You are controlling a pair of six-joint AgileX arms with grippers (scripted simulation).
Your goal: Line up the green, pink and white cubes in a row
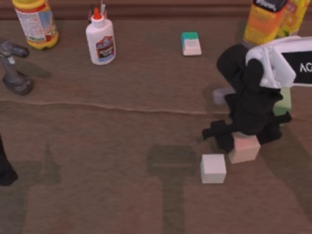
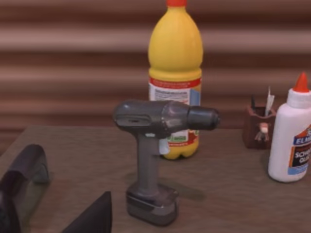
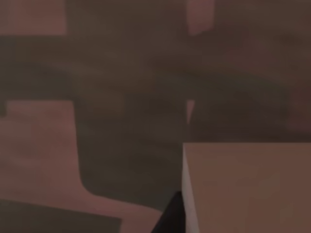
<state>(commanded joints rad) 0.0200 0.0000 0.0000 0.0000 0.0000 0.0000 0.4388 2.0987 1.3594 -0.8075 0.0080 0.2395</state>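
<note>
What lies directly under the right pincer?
The pink cube sits under the right pincer, next to the white cube. The arm covers most of the green cube behind it.

From above, my right arm covers most of the green cube [image 1: 284,103], leaving only a pale sliver at its right side, and it also hides the far edge of the pink cube [image 1: 245,149]. I cannot tell from any view whether the right gripper [image 1: 242,138] touches that cube. The yellow bottle [image 1: 35,22] and orange carton [image 1: 273,19] are cropped by the top edge.
</note>
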